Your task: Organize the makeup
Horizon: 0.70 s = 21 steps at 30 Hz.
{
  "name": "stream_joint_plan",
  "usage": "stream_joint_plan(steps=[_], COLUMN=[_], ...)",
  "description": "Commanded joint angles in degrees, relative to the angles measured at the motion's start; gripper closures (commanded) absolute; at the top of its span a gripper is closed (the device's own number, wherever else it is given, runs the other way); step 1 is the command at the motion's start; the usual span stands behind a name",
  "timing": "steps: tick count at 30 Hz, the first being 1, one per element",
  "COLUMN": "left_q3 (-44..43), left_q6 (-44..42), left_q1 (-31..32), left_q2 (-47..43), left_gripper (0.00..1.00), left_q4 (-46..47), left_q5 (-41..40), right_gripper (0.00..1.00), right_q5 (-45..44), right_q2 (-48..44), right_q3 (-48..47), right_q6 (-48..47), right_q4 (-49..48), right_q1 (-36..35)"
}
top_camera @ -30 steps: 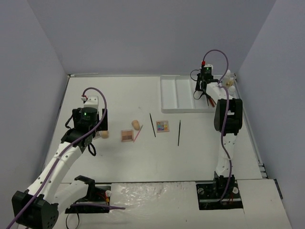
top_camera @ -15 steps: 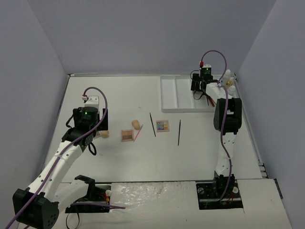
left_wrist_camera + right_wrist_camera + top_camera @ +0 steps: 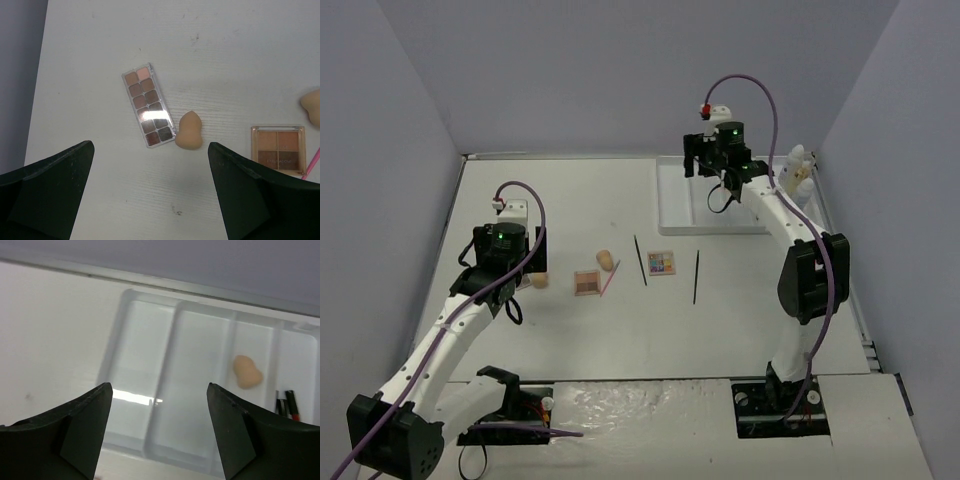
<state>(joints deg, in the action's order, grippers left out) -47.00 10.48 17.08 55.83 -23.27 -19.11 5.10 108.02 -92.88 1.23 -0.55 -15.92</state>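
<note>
The makeup lies partly on the table, partly in the tray. Under my open left gripper [image 3: 150, 200] I see a long eyeshadow palette [image 3: 148, 111], a peach sponge [image 3: 189, 131] beside it, a square palette [image 3: 278, 146] and a pink pencil [image 3: 312, 162]. From above, the left gripper [image 3: 528, 268] hovers by that sponge [image 3: 538, 282]; a second sponge [image 3: 605, 262], a colourful palette [image 3: 661, 264] and two black pencils [image 3: 640, 262] lie mid-table. My right gripper [image 3: 159, 435] is open and empty above the white tray [image 3: 125, 295], which holds a sponge [image 3: 247, 372] and lipstick tubes [image 3: 290, 405].
The divided tray [image 3: 665, 215] sits at the back right, with the right gripper [image 3: 705, 172] over its left end. Bottles [image 3: 800, 170] stand at the tray's far right by the side wall. Grey walls close in the table on three sides.
The right arm has swung left from the tray's middle to above its left end, and its jaws have opened. The left arm has not moved.
</note>
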Motion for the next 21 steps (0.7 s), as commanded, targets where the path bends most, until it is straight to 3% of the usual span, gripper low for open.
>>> stream_joint_plan(steps=[1, 11, 16, 21], left_q3=[-1.3, -1.3, -1.2, -1.2], left_q6=[-0.6, -0.1, -0.1, 0.0], left_q1=[0.2, 0.3, 0.4, 0.5], left_q2=[-0.2, -0.1, -0.3, -0.2], left_gripper=[0.03, 0.03, 0.03, 0.03], left_q4=[2.6, 2.3, 2.3, 2.3], left_q5=[-0.5, -1.2, -0.9, -0.9], right_gripper=[0.24, 0.23, 0.23, 0.30], right_q5=[5.3, 4.4, 1.8, -0.4], right_q2=[-2.3, 6.5, 10.1, 13.7], right_q3=[5.8, 5.8, 4.6, 4.0], right_q6=[-1.5, 3.7, 5.7, 6.8], right_q4=[-1.7, -2.5, -3.7, -4.6], right_q1=[-10.7, -27.6, -30.7, -31.5])
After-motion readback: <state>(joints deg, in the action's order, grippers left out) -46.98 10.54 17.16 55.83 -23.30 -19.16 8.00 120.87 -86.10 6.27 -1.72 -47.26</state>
